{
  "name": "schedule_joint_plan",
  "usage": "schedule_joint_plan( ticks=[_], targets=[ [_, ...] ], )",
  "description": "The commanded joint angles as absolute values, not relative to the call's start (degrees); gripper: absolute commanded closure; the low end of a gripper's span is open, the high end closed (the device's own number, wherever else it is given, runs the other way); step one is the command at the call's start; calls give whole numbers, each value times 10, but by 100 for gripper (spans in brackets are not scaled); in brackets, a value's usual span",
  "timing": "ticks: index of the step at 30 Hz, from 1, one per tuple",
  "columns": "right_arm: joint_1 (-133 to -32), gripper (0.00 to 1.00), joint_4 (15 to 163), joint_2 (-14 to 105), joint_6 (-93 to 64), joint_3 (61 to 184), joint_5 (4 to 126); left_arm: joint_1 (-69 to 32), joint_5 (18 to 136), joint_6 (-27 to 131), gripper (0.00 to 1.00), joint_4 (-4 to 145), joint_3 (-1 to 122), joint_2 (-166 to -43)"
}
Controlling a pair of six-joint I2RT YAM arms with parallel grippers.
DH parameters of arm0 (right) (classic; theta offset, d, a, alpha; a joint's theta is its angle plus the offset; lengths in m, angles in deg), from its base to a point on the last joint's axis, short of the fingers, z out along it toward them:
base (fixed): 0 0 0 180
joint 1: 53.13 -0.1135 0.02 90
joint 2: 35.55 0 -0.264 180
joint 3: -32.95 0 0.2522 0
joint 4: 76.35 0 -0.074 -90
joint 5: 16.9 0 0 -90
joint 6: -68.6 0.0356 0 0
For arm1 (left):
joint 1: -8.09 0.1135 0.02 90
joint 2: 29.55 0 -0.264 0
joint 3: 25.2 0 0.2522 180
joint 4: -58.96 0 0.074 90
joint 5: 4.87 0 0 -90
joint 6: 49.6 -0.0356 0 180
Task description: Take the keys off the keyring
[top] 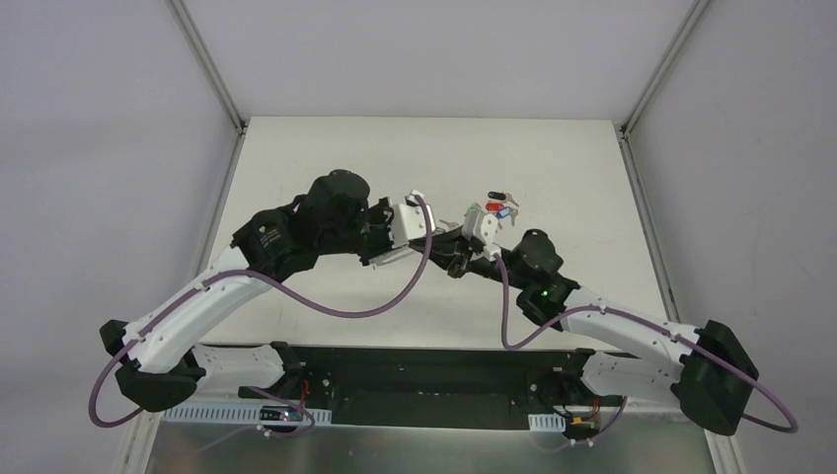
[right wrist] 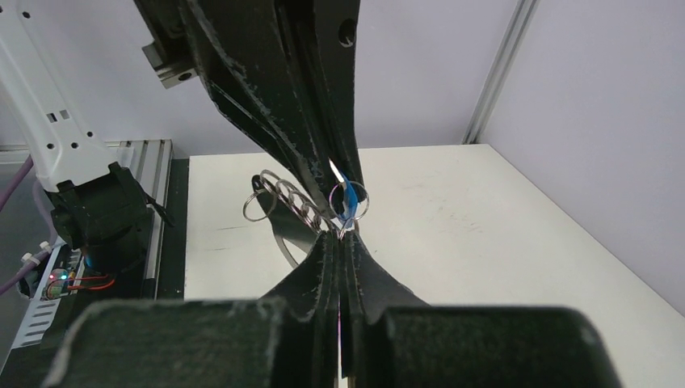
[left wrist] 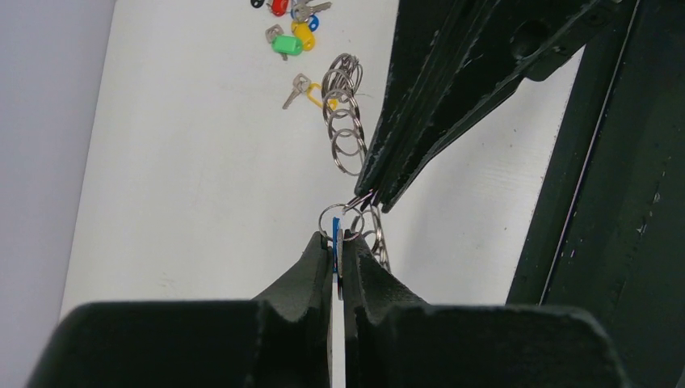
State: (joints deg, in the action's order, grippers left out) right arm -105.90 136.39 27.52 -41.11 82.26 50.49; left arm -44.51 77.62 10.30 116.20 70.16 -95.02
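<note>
The keyring [right wrist: 284, 234], a grey band with a row of small split rings [left wrist: 346, 121], hangs in the air between my two grippers over the middle of the table. My left gripper [left wrist: 339, 241] is shut on a blue-headed key [left wrist: 336, 229] that still hangs from a small ring. My right gripper [right wrist: 342, 237] is shut on the keyring's wire right beside it, tip to tip with the left gripper [top: 439, 240]. The blue key also shows in the right wrist view [right wrist: 346, 196], held by the left fingers coming down from above. The right gripper shows in the top view [top: 459, 255].
Several loose keys lie on the white table [top: 326, 158] beyond the grippers: green-headed [left wrist: 287, 44], yellow-headed [left wrist: 304, 34], red-headed [left wrist: 279, 6] and one with a yellow loop [left wrist: 300, 89]. The same pile shows in the top view [top: 501, 205]. A black rail [top: 424, 370] runs along the near edge.
</note>
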Motion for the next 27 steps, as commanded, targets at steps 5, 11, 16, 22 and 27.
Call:
schedule_joint_plan(
  ticks=[5, 11, 16, 22, 27],
  targets=[
    [-1063, 100, 1364, 214, -419, 799, 485, -453, 792, 120, 100, 1135, 702, -935],
    [-1066, 83, 1351, 204, -422, 793, 470, -453, 775, 119, 100, 1133, 700, -928],
    [-1067, 79, 1351, 197, -422, 789, 477, -453, 738, 119, 100, 1127, 697, -916],
    [-1068, 71, 1348, 200, -420, 801, 483, -453, 725, 121, 100, 1124, 692, -910],
    [-1069, 70, 1348, 205, -416, 817, 474, -453, 719, 127, 100, 1124, 691, -913]
  ],
)
